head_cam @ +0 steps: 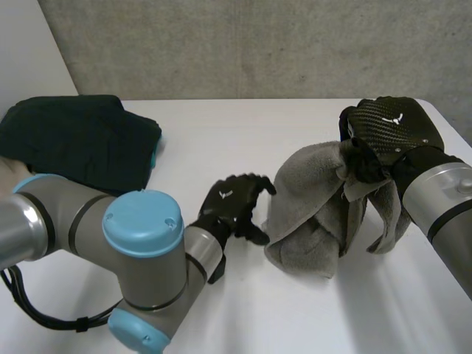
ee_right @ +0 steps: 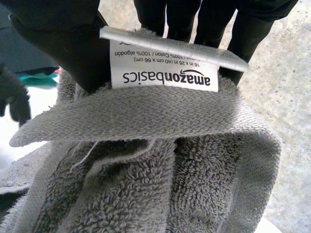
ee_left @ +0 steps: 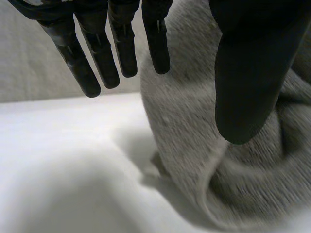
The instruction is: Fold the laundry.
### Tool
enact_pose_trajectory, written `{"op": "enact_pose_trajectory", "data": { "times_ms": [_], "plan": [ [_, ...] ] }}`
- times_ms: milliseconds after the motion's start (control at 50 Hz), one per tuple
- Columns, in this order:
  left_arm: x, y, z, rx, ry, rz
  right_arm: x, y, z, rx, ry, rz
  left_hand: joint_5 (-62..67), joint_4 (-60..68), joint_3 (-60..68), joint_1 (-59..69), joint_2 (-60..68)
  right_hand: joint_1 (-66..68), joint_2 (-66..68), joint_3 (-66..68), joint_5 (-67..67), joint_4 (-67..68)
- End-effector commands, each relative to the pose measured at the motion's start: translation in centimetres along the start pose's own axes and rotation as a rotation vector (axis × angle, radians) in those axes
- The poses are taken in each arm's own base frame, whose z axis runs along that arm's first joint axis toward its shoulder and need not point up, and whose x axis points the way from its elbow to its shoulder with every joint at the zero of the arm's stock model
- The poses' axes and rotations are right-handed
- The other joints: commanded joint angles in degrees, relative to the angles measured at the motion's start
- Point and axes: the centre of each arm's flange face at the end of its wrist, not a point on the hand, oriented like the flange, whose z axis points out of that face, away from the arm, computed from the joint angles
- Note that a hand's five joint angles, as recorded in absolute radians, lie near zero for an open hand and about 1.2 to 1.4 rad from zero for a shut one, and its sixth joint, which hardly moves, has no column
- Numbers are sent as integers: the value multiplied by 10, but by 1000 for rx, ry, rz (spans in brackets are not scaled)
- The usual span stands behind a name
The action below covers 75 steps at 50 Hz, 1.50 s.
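Observation:
A grey towel [head_cam: 310,214] hangs bunched in front of me, its lower part resting on the white table [head_cam: 221,125]. My right hand [head_cam: 394,129] holds it up by an upper edge. In the right wrist view the right hand [ee_right: 77,43] is shut on that edge of the towel [ee_right: 146,184], just behind a white label [ee_right: 163,68]. My left hand [head_cam: 232,200] sits low over the table just left of the towel. In the left wrist view the left hand [ee_left: 97,53] has straight, spread fingers and its thumb [ee_left: 248,73] stands out in front of the towel [ee_left: 194,126], holding nothing.
A dark green folded cloth [head_cam: 77,140] lies at the table's back left, also seen beyond the towel as dark cloth [ee_right: 24,58]. A concrete wall [head_cam: 258,44] stands behind the table. Bare tabletop lies between the two cloths.

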Motion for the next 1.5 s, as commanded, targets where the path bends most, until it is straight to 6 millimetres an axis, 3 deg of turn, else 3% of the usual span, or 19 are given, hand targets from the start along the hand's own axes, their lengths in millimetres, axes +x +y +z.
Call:
{"op": "enact_pose_trajectory", "data": {
  "times_ms": [20, 220, 320, 400, 480, 560, 680, 720, 740, 860, 980, 1080, 1120, 1180, 1240, 1320, 1380, 1440, 1500],
  "plan": [
    [-1, -2, 20, 31, -9, -76, 0, -6, -9, 11, -1, 1, 11, 9, 1, -7, 1, 201, 142, 126, 148, 116],
    [14, 31, 28, -52, 83, -108, 3, -17, -15, 47, 6, 56, 9, 8, -1, -8, -1, 201, 142, 126, 148, 116],
    [4, 31, 43, 2, -10, -109, 4, -24, -24, 54, 4, 68, 53, 51, 43, 35, 43, 201, 142, 126, 148, 116],
    [-4, 21, 51, 65, -93, -109, 6, -29, -31, 55, 7, 81, 172, 170, 162, 154, 162, 201, 142, 126, 148, 116],
    [0, 20, 47, 45, -65, -108, 8, -34, -32, 74, 13, 91, 533, 532, 523, 516, 523, 201, 142, 126, 148, 116],
    [5, 22, 36, -15, -30, -107, 12, -37, -30, 83, 20, 90, 534, 532, 524, 516, 524, 201, 142, 126, 148, 116],
    [-14, -32, 17, 44, -88, -119, 11, -45, -28, 103, -17, 72, 534, 532, 524, 516, 524, 201, 142, 126, 148, 116],
    [-32, -76, 3, 137, -129, -121, 7, -45, -28, 66, -68, 47, 534, 532, 524, 516, 524, 201, 142, 126, 148, 116],
    [-34, -82, 1, 152, -134, -119, 6, -44, -29, 45, -81, 39, 534, 532, 524, 516, 524, 201, 142, 126, 148, 116],
    [-39, -133, -31, 270, -160, 54, 13, -1, -6, -259, -162, -114, 534, 532, 524, 516, 524, 201, 142, 126, 148, 116],
    [-41, -109, -27, 174, -156, 227, 10, 33, 4, -440, -251, -258, 534, 532, 524, 516, 524, 201, 142, 126, 148, 116],
    [-52, -61, 14, 40, -158, 360, 11, 48, 39, -441, -247, -239, 534, 532, 524, 516, 524, 201, 142, 126, 148, 116],
    [-54, -60, 29, 48, -161, 393, 13, 45, 52, -397, -217, -212, 534, 532, 524, 516, 524, 201, 142, 126, 148, 116],
    [-54, -82, 57, 148, -165, 456, 22, 31, 87, -226, -128, -160, 534, 532, 524, 516, 524, 201, 142, 126, 148, 116],
    [-44, -137, 72, 351, -173, 513, 39, -2, 119, 61, 16, -139, 534, 532, 524, 516, 524, 201, 142, 126, 148, 116],
    [-29, -200, 74, 671, -182, 557, 62, -44, 139, 415, 211, -124, 534, 532, 524, 516, 524, 201, 142, 126, 148, 116],
    [-15, -251, 52, 926, -189, 567, 70, -68, 138, 602, 295, -124, 534, 532, 524, 516, 524, 201, 142, 126, 148, 116],
    [-8, -265, 34, 969, -186, 569, 71, -74, 132, 597, 291, -128, 534, 532, 524, 516, 524, 201, 142, 126, 148, 116],
    [-10, -247, 32, 891, -174, 574, 66, -64, 130, 501, 228, -129, 534, 532, 524, 516, 524, 201, 142, 126, 148, 116]
  ]
}}
